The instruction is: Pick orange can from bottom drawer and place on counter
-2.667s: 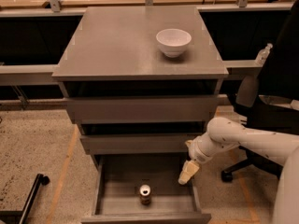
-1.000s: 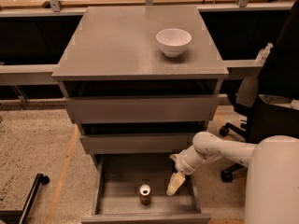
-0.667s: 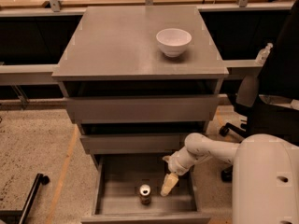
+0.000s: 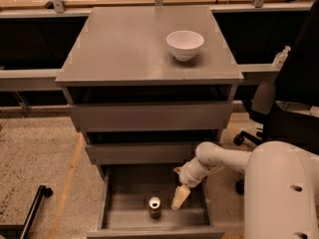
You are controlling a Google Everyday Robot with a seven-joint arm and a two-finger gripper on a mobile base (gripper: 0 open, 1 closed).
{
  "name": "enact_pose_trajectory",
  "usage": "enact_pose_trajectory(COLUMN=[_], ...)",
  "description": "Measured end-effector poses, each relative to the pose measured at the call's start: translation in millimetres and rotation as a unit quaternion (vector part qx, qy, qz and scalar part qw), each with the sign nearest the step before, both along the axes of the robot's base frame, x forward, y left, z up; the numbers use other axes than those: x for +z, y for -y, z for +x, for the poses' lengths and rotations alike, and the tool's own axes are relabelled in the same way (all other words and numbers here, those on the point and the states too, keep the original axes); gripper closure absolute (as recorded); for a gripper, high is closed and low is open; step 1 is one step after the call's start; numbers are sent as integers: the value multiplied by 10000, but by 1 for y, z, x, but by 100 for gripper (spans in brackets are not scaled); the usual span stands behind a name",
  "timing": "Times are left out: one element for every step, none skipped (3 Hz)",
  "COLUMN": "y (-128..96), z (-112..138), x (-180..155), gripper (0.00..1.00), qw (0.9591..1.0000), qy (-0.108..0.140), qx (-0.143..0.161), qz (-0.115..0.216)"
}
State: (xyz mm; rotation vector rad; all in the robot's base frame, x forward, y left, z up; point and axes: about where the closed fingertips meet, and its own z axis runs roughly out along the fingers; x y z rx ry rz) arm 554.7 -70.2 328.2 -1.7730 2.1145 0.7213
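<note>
The orange can (image 4: 154,206) stands upright in the open bottom drawer (image 4: 114,203), near its front middle, its silver top facing up. My gripper (image 4: 179,198) hangs inside the drawer just right of the can, a small gap apart from it, its pale fingers pointing down and left. The white arm comes in from the lower right. The counter (image 4: 129,44) is the grey top of the cabinet above.
A white bowl (image 4: 185,44) sits on the counter's right side. Two shallower grey drawers (image 4: 149,116) are slightly pulled out above the bottom one. A black office chair (image 4: 284,108) stands at the right. A black rod (image 4: 30,210) lies on the floor at the left.
My gripper has moved left and down into the bottom drawer, from beside its right wall to just right of the can. The can and bowl have not moved.
</note>
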Motion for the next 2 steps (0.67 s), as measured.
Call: enact_pose_trajectory(y=[-18, -37], z=[0, 1], x=[-19, -51], gripper=[0, 0], qw=[9998, 9992], qy=[14, 7], qx=[84, 137], qz=[196, 376])
